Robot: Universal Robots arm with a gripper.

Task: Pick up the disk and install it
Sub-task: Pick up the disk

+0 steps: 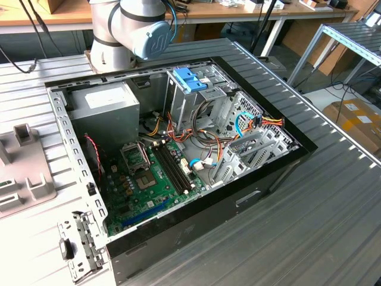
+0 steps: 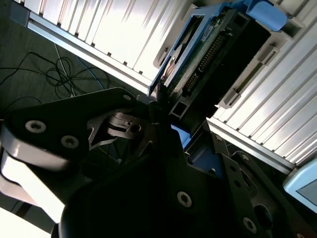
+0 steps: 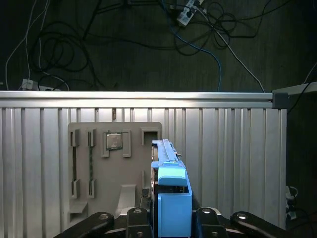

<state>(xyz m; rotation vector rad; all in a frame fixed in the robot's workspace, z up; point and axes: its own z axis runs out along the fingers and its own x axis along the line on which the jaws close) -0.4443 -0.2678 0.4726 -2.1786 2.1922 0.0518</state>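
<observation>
First wrist view: claw pinching disk edge-on over grey parts tray on bench; best lift straight, keep it square. Exterior view: drive cage at 12 o'clock inside case

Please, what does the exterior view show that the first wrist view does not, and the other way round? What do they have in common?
The exterior view shows the open computer case with its green motherboard, the power supply, the drive cage with a blue latch, and part of the arm. The first wrist view shows the disk close up, a chip and cables on the floor. Both show the ribbed table and a grey parts tray.
</observation>
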